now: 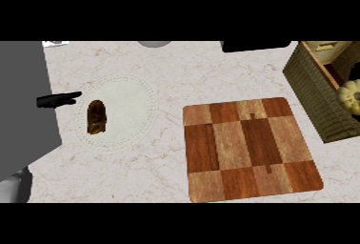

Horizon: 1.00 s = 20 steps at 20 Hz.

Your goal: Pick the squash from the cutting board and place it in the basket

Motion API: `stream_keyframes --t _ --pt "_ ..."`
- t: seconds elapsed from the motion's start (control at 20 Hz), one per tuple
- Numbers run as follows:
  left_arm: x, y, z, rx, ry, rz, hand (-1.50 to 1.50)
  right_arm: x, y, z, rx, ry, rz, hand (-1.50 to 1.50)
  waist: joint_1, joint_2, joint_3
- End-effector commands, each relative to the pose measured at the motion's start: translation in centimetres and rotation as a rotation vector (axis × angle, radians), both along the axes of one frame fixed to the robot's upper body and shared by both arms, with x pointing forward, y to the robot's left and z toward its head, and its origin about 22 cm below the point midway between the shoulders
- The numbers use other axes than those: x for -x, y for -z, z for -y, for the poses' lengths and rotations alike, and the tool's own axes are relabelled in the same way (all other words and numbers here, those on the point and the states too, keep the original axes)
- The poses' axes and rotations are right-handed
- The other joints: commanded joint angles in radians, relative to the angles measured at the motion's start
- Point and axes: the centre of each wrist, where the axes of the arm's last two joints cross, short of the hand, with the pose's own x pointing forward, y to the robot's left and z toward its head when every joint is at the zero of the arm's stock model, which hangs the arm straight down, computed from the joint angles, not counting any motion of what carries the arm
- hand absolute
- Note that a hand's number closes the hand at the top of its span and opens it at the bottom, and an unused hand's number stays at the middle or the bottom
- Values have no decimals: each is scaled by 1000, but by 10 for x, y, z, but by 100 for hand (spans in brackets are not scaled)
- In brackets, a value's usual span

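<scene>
Left hand: visible at the left edge of the view, over the grey area beside the worktop. Its black fingers lie straight and point right, toward the pale mat; they hold nothing. The fingertips stop just short of the mat's rim, apart from it.

Right hand: not seen anywhere in the view. A grey forearm part shows at the lower left corner only.

Pale mat: round, whitish, with a dotted border, lying flat on the left part of the worktop. A dark brown item, oblong and upright in the view, rests on its left portion, nearest the left hand. What this item is cannot be told.

Cutting board: wooden, chequered in light and dark brown panels, lying on the worktop right of centre, well apart from the mat. Nothing rests on it.

Basket: woven, olive-brown, standing at the right edge of the view, just beside the board's upper right corner and tilted in the view.

Squash: pale yellow and ribbed, lying inside the basket at the right edge, partly cut off by the frame.

Other items: a black object and a grey rounded shape at the far edge of the worktop, both clear of board and basket.
</scene>
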Motion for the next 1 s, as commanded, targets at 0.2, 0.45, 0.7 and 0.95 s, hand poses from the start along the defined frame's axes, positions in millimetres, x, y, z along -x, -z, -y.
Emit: stream_keyframes --t 0.2,0.45,0.7,0.95 --pt "6 3 -5 12 -14 18 0 24 -74 94 -489 -94 491 150 13 1 3" --pt "1 -8 0 -9 36 46 0 54 -111 146 -731 -230 655 150 59 12 -7" --pt "-4 -5 20 -5 77 63 0 100 -154 190 -829 -349 637 150 94 18 -14" --pt "-10 -8 27 -10 98 61 0 122 -181 204 -878 -362 581 150 130 20 -16"
